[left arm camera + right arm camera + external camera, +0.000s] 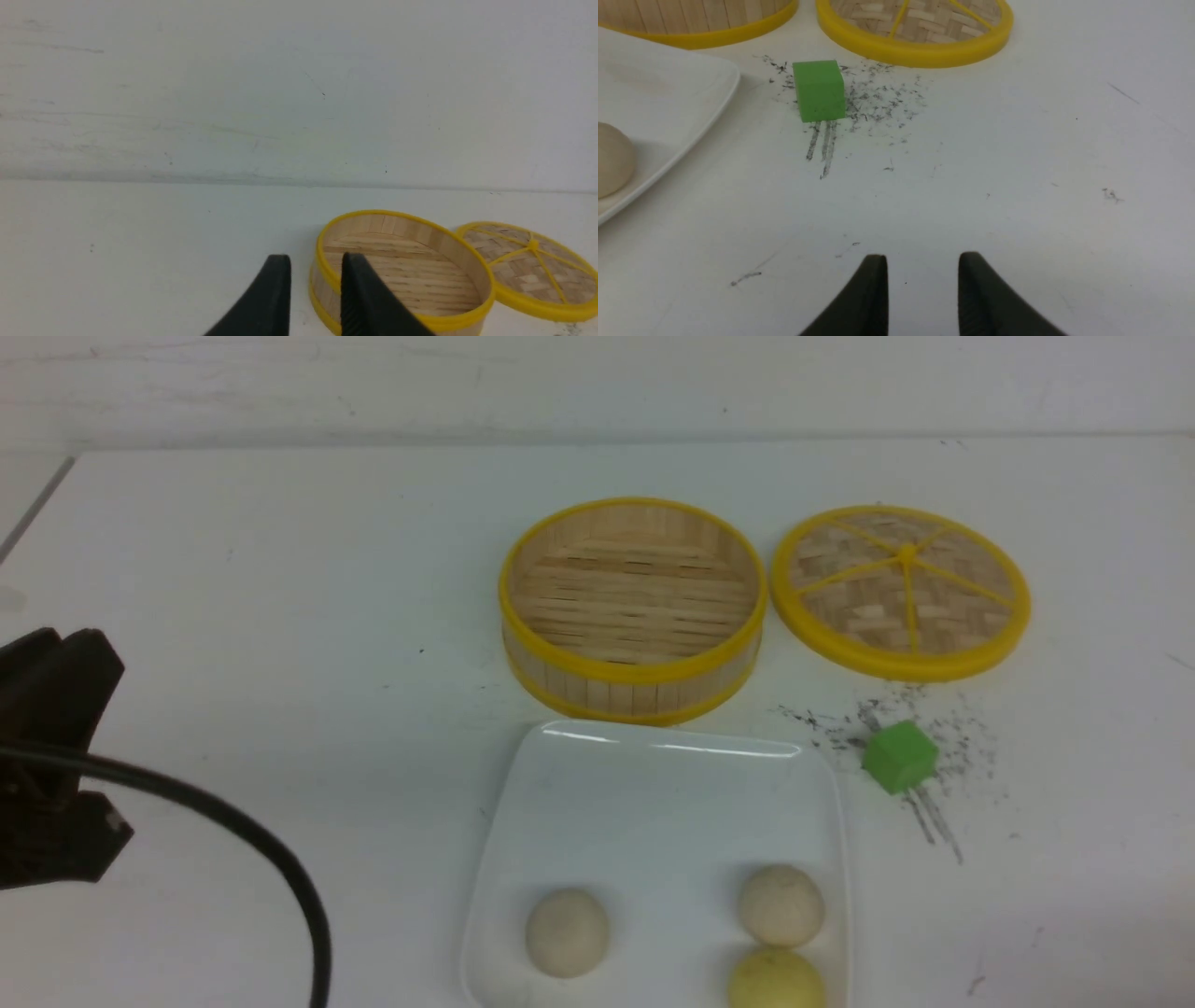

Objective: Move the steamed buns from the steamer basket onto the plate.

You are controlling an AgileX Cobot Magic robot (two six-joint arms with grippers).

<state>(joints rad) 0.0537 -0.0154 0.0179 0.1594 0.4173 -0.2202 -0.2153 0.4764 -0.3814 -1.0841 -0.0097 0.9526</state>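
Three steamed buns (568, 931) on plate (653, 803)

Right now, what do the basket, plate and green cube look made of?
Steamer basket: bamboo or wood slats, matte, with yellow rims that look plastic. Plate: glossy white, streak highlights along its far edge; ceramic or melamine, can't tell which. Green cube: matte, uniform colour, no shine; probably foam or plastic.

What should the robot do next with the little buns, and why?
Probably nothing more with them: all three steamed buns lie on the plate and the steamer basket is empty. The likeliest small move is pulling the empty left pincer back to rest.
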